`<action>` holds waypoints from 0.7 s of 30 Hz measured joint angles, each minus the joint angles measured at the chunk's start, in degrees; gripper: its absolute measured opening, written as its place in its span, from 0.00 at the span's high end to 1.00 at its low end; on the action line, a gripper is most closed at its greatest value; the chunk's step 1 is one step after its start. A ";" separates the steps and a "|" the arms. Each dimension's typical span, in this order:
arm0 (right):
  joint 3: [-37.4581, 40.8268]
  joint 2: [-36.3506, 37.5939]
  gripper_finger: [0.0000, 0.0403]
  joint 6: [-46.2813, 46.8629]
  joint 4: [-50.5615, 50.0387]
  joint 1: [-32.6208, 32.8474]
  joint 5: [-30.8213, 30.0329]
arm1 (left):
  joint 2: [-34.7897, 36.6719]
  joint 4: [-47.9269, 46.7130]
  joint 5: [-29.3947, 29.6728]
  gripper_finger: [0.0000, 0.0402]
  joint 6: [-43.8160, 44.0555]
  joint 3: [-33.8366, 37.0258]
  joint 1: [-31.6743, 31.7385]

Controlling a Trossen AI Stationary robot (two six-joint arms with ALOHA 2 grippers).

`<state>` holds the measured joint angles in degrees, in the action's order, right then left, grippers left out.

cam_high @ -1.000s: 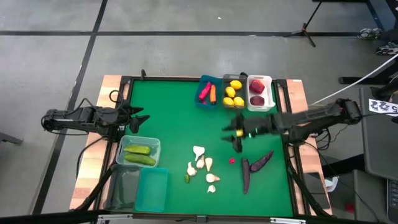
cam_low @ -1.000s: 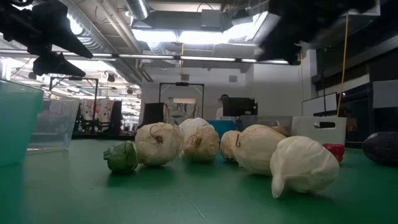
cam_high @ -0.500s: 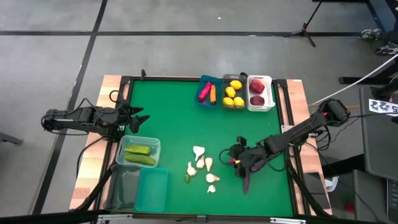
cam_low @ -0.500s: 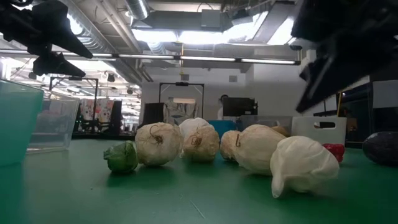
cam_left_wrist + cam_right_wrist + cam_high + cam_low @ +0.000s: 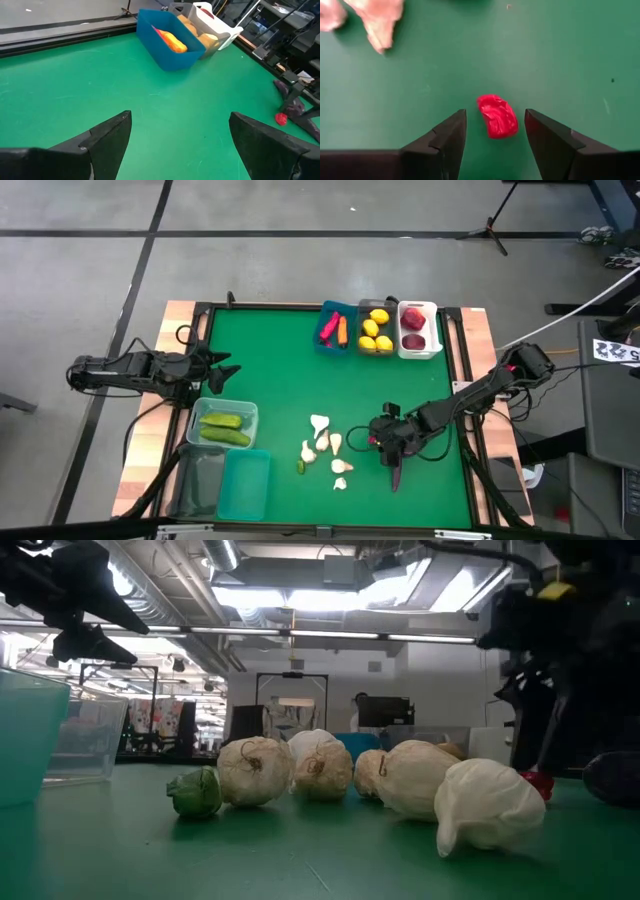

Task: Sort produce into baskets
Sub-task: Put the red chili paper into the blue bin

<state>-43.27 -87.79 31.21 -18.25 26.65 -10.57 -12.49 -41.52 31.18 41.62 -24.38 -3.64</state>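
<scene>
The setting is an indoor robotics lab or test workshop, not a home. The floor (image 5: 90,270) is bare grey concrete marked with dark tape lines. The work surface is a green mat (image 5: 290,370) set in a wooden-edged table frame (image 5: 178,315), with two dark robot arms mounted at its sides. A tripod stand (image 5: 492,225) stands on the floor beyond the table, and cables (image 5: 590,305) trail to equipment at the right. The low view shows an open industrial ceiling with exposed ducts (image 5: 160,600) and strip lights (image 5: 300,590), a monitor (image 5: 385,712) on a distant bench, and a person (image 5: 358,705) beside it.
</scene>
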 joint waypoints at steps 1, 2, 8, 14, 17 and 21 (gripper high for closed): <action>0.00 -0.49 0.50 -0.18 0.12 0.00 0.00 | 0.00 -0.02 0.00 0.18 -0.02 0.00 -0.02; 0.00 -0.80 0.50 -0.38 0.04 0.00 0.01 | 0.02 -0.02 0.00 0.18 0.00 0.00 -0.01; 0.02 -2.73 0.50 -1.17 0.61 -0.02 0.07 | 0.00 -0.10 0.00 0.18 -0.02 0.00 0.00; 0.02 -3.98 0.50 -1.19 0.78 -0.03 -0.06 | 0.00 -0.08 0.00 0.18 -0.04 0.00 -0.02; 0.02 -3.98 0.50 -1.16 0.84 -0.02 -1.68 | 0.00 -0.08 0.00 0.18 -0.04 0.00 -0.01; 0.02 -3.98 0.50 -1.14 1.44 -0.04 -3.45 | 0.00 -0.08 0.00 0.18 -0.17 0.00 0.00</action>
<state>-43.24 -91.77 30.07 -16.81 26.61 -14.02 -12.49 -41.60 31.18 41.45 -24.38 -3.64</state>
